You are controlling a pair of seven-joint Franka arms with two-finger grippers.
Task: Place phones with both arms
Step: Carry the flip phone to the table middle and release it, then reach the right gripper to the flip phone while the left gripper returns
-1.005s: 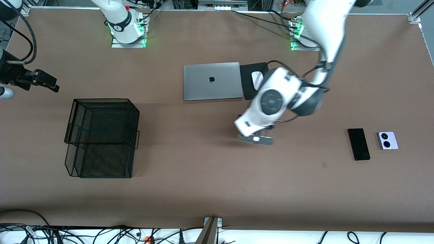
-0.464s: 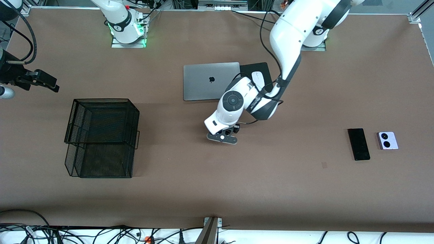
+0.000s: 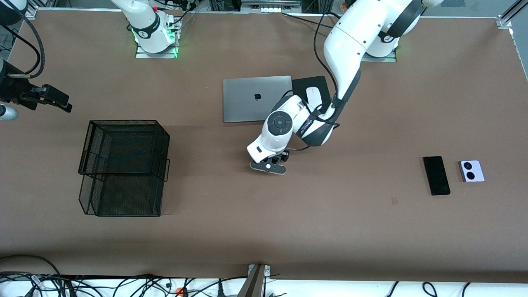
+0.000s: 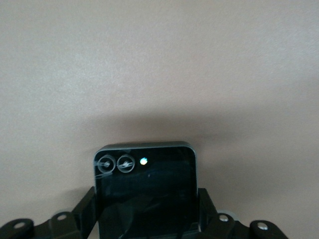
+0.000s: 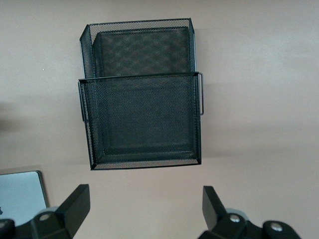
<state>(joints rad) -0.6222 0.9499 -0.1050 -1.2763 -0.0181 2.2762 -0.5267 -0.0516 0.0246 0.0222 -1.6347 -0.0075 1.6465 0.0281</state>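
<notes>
The small squarish black phone (image 4: 144, 184) with a green dot sits between the fingers (image 4: 87, 211) of my left gripper (image 3: 269, 164), which is shut on its sides low over the middle of the table, nearer the front camera than the laptop. In the front view the hand hides this phone. The long slim black phone (image 3: 436, 175) and the lavender-white phone (image 3: 471, 170) lie side by side toward the left arm's end. My right gripper (image 3: 65, 106) waits open and empty (image 5: 144, 211) at the right arm's end, with the mesh basket in its wrist view.
A black two-tier wire mesh basket (image 3: 123, 165) (image 5: 142, 119) stands toward the right arm's end. A closed silver laptop (image 3: 256, 99) (image 5: 20, 191) lies mid-table, farther from the front camera, with a white mouse (image 3: 313, 95) on a black pad (image 3: 303, 82) beside it.
My left arm has swung toward the right arm's end and come down over the middle of the table with the small black phone. The right arm has not moved.
</notes>
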